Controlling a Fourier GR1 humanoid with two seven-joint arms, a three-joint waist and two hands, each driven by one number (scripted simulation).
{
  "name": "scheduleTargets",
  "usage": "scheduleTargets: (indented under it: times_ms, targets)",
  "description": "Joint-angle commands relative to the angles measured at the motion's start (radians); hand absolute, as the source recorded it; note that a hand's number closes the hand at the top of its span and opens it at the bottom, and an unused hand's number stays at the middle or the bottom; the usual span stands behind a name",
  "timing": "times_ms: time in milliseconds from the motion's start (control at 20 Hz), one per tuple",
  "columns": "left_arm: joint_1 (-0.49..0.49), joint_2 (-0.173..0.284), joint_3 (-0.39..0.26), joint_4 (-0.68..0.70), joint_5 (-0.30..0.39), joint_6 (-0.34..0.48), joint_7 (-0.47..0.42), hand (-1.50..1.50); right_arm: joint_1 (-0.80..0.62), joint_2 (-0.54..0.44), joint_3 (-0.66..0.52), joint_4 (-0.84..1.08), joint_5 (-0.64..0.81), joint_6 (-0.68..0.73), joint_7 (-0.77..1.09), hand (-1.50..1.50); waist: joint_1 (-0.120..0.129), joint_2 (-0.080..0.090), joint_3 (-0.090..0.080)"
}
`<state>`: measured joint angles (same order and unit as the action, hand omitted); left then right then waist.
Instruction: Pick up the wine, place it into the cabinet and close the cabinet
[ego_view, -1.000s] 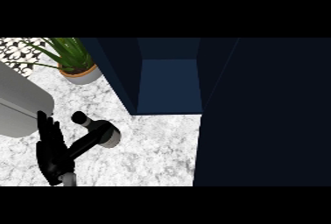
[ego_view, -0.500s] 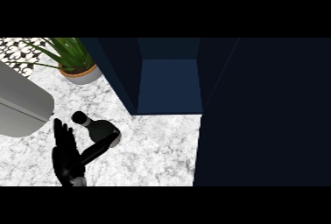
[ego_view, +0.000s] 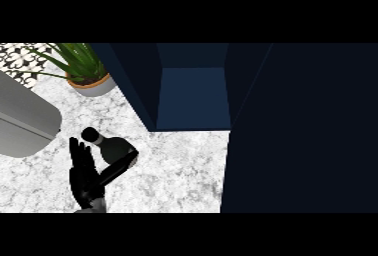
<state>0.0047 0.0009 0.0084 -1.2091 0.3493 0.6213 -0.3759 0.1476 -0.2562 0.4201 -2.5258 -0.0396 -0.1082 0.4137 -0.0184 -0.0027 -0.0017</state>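
While the cabinet (ego_view: 193, 95) stands open at twelve o'clock with its blue inside bare, the task is at its first step: taking hold of the wine bottle (ego_view: 111, 148).

The dark bottle stands on the marbled bench (ego_view: 177, 170) at about eight o'clock from the cabinet's mouth, near it but apart, with its cap towards ten o'clock. One robot hand (ego_view: 85, 172) comes in from the lower edge at seven o'clock, and from its place in the view it is probably the left. Its fingers (ego_view: 77, 150) are straight and close together along the bottle's nine o'clock side, while the thumb reaches up along the four o'clock side, so the bottle sits in the gap between them. Nothing is curled round the glass yet, and whether skin touches it cannot be told. The other robot hand is out of sight.

The next move likely calls for closing fingers and thumb round the bottle's body, then lifting it upright and carrying it towards one o'clock into the opening. The dark door panel (ego_view: 303, 125) at three o'clock remains to be swung shut afterwards. A potted plant (ego_view: 85, 70) and a grey appliance (ego_view: 22, 122) stand at ten o'clock, clear of that path.
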Motion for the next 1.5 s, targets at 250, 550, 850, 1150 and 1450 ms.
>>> scheduleTargets:
  times_ms: [250,550,850,1150,1450]
  targets:
    - [-0.079,-0.001,0.014,0.187,0.275,-0.068,-0.256,-1.5,-0.016,-0.001,0.017,-0.219,-0.001,-0.034,0.133,-1.5,-0.001,0.001,-0.002]
    - [-0.095,-0.001,0.014,0.244,0.401,-0.153,-0.363,-1.5,0.07,-0.029,0.003,-0.28,-0.041,-0.023,0.123,-1.5,-0.012,-0.001,-0.001]
    - [-0.138,0.009,0.005,0.25,0.422,-0.181,-0.328,-1.5,0.017,-0.024,-0.002,-0.267,-0.029,-0.03,0.161,-1.5,0.005,-0.001,0.001]
    - [-0.26,-0.001,-0.04,0.403,0.491,-0.129,-0.461,1.5,0.07,-0.015,-0.001,-0.209,-0.047,0.002,0.065,-1.5,-0.009,0.001,0.001]
    - [-0.251,0.009,0.008,0.442,0.432,-0.175,-0.456,1.5,0.005,0.003,0.004,-0.224,-0.017,-0.031,0.149,-1.5,0.004,0.001,0.001]
